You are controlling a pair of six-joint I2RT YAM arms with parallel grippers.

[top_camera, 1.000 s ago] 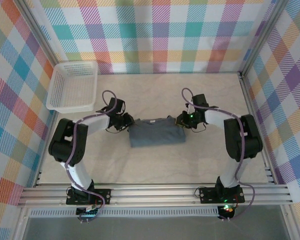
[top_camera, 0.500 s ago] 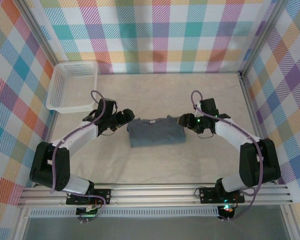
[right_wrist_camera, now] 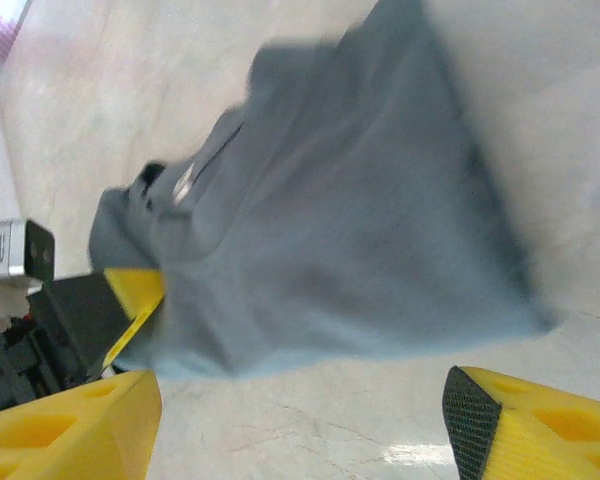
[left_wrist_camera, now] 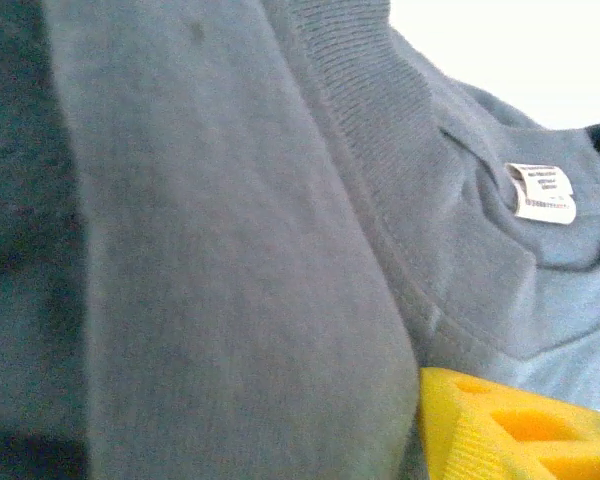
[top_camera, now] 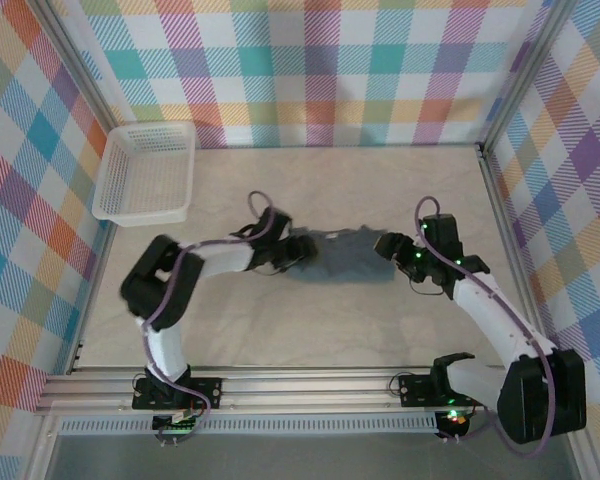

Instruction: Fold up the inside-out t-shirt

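Chequered pastel walls (top_camera: pixel 310 70) enclose a pale tabletop (top_camera: pixel 280 330) on three sides. A white mesh basket (top_camera: pixel 145 172) sits in the far left corner, well apart from the work.

Item under inspection: the t-shirt (top_camera: pixel 345 258), slate-grey, lies near the middle of the tabletop as a compact bundle. It is blurred in the overhead view. Its long axis runs left to right, directly between the two hands.

Left hand (top_camera: pixel 288 252): it is at the bundle's left end and in contact with the cloth. From its wrist camera the fabric lies right against the lens. The ribbed collar (left_wrist_camera: pixel 380 130) and a white label (left_wrist_camera: pixel 540 192) are exposed, and one yellow finger (left_wrist_camera: pixel 510 425) shows at the cloth's edge. This hand is part open, but I cannot tell whether it has the cloth pinched.

Right hand (top_camera: pixel 388 245): it is just beside the bundle's right end. Its wrist camera shows both yellow fingers spread wide with bare tabletop between them. The shirt lies ahead of the fingertips and clear of them, so it holds nothing.

Assessment: the exposed label agrees with an inside-out garment, and the folding looks well advanced. The left hand is the nearer of the two. The right hand would have to move forward along the shirt's long axis to reach the right end. Any further fold would probably bring one end over the other. The soft cloth may drag or bunch if only one end is lifted.
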